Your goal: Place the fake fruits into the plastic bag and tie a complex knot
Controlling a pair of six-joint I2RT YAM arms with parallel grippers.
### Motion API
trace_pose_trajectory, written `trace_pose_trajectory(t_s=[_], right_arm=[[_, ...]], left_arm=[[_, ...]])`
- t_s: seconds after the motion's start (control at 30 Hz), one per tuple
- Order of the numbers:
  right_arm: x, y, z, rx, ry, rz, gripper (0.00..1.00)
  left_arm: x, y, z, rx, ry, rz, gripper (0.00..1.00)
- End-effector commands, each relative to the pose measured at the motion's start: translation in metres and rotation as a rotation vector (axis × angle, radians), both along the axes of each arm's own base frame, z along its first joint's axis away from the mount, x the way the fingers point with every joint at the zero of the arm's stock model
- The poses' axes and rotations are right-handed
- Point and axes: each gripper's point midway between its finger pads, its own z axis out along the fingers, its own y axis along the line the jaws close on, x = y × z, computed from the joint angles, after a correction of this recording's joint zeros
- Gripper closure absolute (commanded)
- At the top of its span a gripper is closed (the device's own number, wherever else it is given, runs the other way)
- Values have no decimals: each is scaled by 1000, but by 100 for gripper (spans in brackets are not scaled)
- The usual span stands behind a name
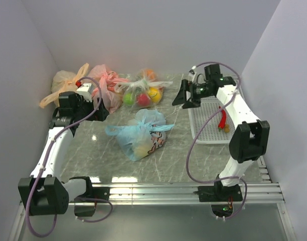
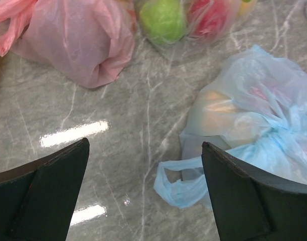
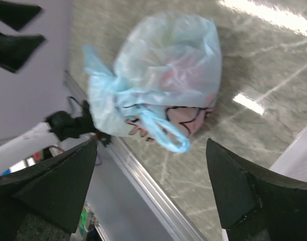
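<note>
From above, the crinkly light blue plastic bag (image 1: 141, 133) lies on the marbled table (image 1: 103, 150) between the left fingers (image 1: 101, 113) and right fingers (image 1: 183, 95), both pairs spread apart, empty and clear of it; its knot (image 1: 153, 129) sits bunched with thin tails, but the tying is not done and the tails are still to be gripped and pulled tight. The left wrist view shows it just ahead of the right-hand finger, rounded fake fruits (image 2: 221, 113) dim through thin film. The right wrist view has it ahead, between the wide fingers.
</note>
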Motion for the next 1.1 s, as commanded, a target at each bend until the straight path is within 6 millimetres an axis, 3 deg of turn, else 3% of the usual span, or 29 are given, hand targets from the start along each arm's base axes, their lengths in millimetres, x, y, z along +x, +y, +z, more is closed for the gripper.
trace_pose_trajectory(t_s=[0.0,0.2,0.3,0.47,0.7,0.83,1.07], right_arm=[[-28,-2,-52,-194,150,31,7],[-41,8,-89,-298,173,59,18],[-51,17,-101,-303,205,97,22],[-53,26,-120,-300,254,87,27],[-52,38,-131,-231,328,71,32],[-55,49,-126,-138,368,78,33],[-61,53,-131,-94,418,85,51]], left_arm=[[13,9,12,7,-14,56,1],[7,4,4,-27,2,48,4],[5,4,3,-23,3,47,4],[4,4,3,-28,0,50,5],[0,3,-3,-25,10,45,5],[-2,4,-4,-21,5,44,6],[-3,2,-6,-25,8,37,10]])
